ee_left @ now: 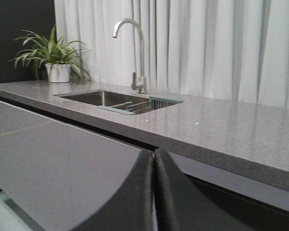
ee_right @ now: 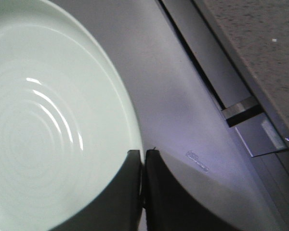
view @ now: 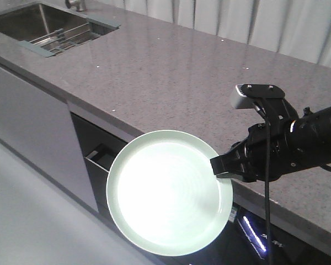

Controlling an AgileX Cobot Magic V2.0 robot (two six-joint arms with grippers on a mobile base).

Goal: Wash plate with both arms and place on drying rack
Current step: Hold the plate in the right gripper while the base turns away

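The round pale mint-green plate (view: 165, 193) hangs in the air in front of the counter, tilted with its face toward the front camera, at about counter height. My right gripper (view: 222, 168) is shut on the plate's right rim; in the right wrist view the plate (ee_right: 43, 130) fills the left side and the gripper (ee_right: 143, 156) pinches its edge. The left gripper (ee_left: 154, 154) is shut with nothing between its fingers, above counter height, facing the sink. The drying rack (view: 63, 40) lies across the sink at the far left, also seen as the drying rack (ee_left: 135, 104).
The grey speckled counter (view: 171, 72) runs across the scene, with the steel sink (view: 27, 25) and tap (ee_left: 135, 48) at its far left. A potted plant (ee_left: 55, 57) stands beyond the sink. Below the counter are grey cabinet fronts (view: 27, 121) and a partly open drawer (view: 99, 157).
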